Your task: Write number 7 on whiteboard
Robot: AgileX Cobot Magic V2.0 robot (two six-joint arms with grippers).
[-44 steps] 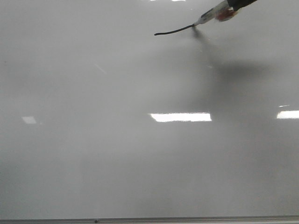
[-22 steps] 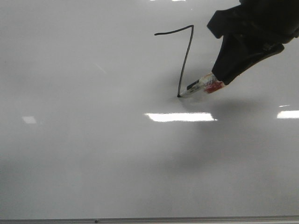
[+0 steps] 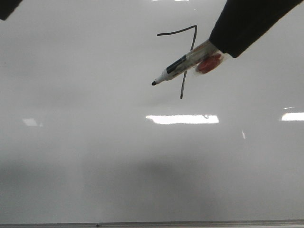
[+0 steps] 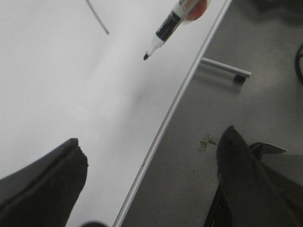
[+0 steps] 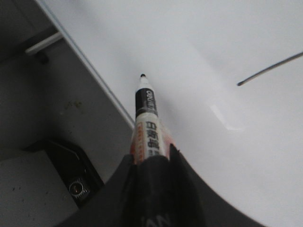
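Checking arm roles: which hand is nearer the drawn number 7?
Right. The right hand holds the marker across the number 7; the left hand shows only at the front view's upper-left corner.

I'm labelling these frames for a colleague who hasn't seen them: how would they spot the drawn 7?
Find the whiteboard, the pale glossy surface filling the front view. In its upper middle, behind the marker, is the number 7: a thin black wavy bar with a long slanted downstroke. Unlike the bright rectangular reflections below, it is dark.
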